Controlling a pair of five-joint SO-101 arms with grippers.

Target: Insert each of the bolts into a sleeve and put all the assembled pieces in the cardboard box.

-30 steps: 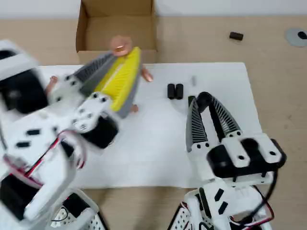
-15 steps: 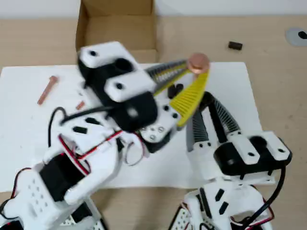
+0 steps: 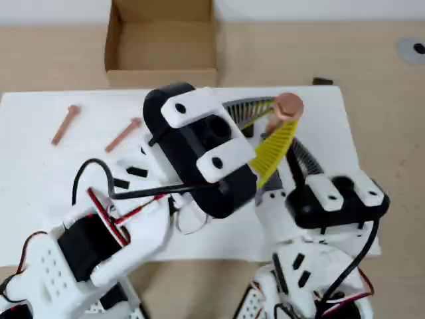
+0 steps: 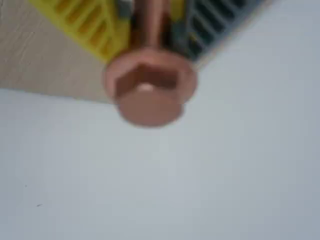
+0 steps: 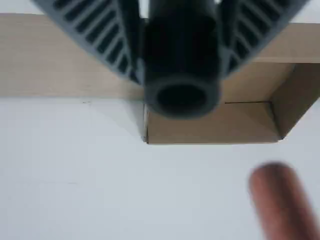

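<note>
A copper bolt (image 4: 148,90) is clamped in the left gripper (image 3: 282,114), head uppermost and shaft tilted, above the white sheet (image 3: 40,173) on a wooden table (image 3: 385,119). A black sleeve (image 5: 182,75) is gripped by the right gripper (image 5: 182,25), its bore facing that wrist camera. The cardboard box (image 3: 161,40) stands beyond. In the high view, this gripper's fingers are partly hidden.

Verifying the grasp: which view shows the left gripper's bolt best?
Left wrist view: the bolt clamped in the left gripper, hex head facing camera. High view shows its round head; right wrist view, a copper blur, possibly its shank.
</note>
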